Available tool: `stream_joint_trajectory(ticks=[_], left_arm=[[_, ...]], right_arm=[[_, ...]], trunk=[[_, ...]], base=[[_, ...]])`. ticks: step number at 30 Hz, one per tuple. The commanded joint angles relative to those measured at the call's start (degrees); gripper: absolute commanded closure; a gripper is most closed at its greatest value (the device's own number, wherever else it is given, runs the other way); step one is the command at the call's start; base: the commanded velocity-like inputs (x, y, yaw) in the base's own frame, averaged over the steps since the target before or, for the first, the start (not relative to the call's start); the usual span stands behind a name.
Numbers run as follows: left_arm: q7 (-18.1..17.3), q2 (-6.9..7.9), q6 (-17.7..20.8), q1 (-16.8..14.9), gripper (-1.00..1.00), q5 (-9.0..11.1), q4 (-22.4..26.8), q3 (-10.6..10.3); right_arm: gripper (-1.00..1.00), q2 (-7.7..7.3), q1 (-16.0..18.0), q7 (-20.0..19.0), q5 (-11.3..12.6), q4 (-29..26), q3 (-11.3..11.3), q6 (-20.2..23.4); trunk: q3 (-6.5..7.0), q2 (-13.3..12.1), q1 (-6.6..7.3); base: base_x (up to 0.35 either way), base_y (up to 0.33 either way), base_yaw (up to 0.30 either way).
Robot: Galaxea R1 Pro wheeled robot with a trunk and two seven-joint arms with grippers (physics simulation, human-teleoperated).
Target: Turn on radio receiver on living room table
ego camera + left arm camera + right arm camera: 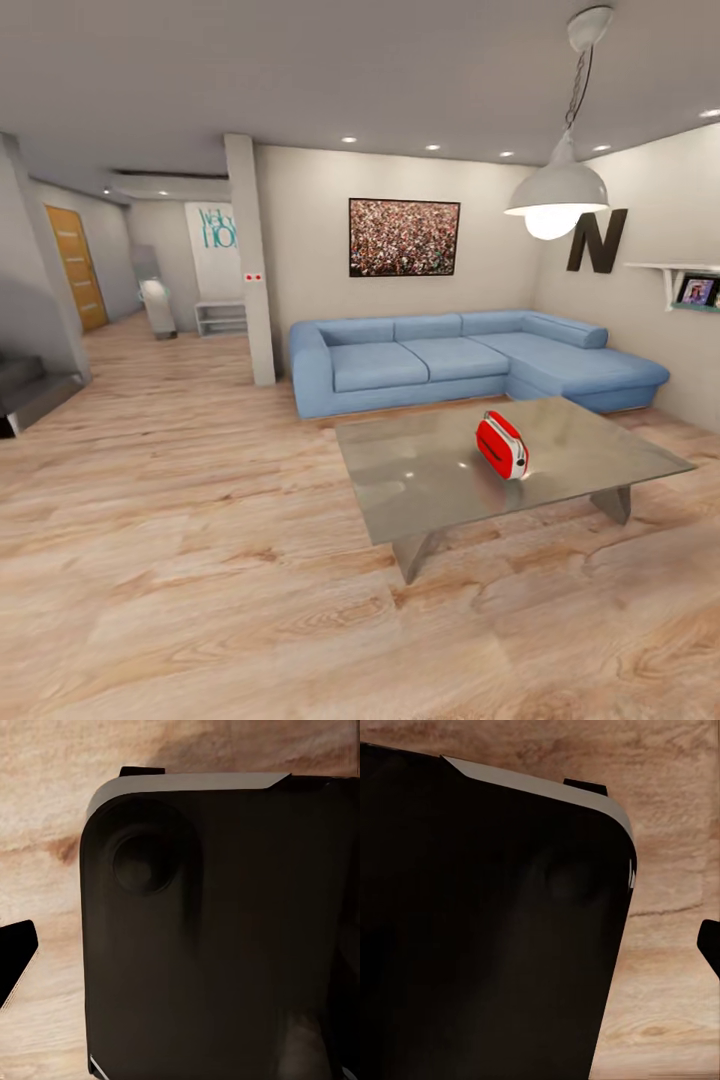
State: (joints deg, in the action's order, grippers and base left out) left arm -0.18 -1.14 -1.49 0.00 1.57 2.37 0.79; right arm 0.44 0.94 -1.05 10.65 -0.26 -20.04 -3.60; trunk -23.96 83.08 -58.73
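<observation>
The radio receiver [502, 445] stands upright on the table [420, 490], long side running front-to-back (dial hidden); whether either gripper's fingers are apart cannot be told.

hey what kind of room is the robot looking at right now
Most likely a home living room: a blue L-shaped sofa against the wall, a low glossy table with a small red radio on it, and a framed picture above the sofa.

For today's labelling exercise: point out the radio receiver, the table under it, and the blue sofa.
radio receiver [500, 444]: head view, on its red side face.
table [420, 480]: head view, on a bare part of the glossy top.
blue sofa [380, 365]: head view, on a seat cushion.
</observation>
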Motion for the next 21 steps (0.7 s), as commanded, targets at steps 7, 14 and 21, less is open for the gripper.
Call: stream_joint_trajectory(ticks=[7,14,21], left_arm=[[0.00,0.00,0.00,0.00,-1.00,0.01,0.00,0.00],[0.00,0.00,0.00,0.00,-1.00,0.01,0.00,0.00],[0.00,0.00,0.00,0.00,-1.00,-0.04,0.00,0.00]], right_arm=[[-1.00,-0.01,0.01,0.00,-0.01,0.00,0.00,0.00],[-1.00,0.00,-0.01,0.00,0.01,0.00,0.00,0.00],[-1.00,-0.02,0.01,0.00,0.03,0.00,0.00,0.00]], trunk=[[0.00,0.00,0.00],[0.00,0.00,0.00],[0.00,0.00,0.00]], base=[[0.000,0.000,-0.293],[0.000,0.000,-0.293],[0.000,0.000,-0.293]])
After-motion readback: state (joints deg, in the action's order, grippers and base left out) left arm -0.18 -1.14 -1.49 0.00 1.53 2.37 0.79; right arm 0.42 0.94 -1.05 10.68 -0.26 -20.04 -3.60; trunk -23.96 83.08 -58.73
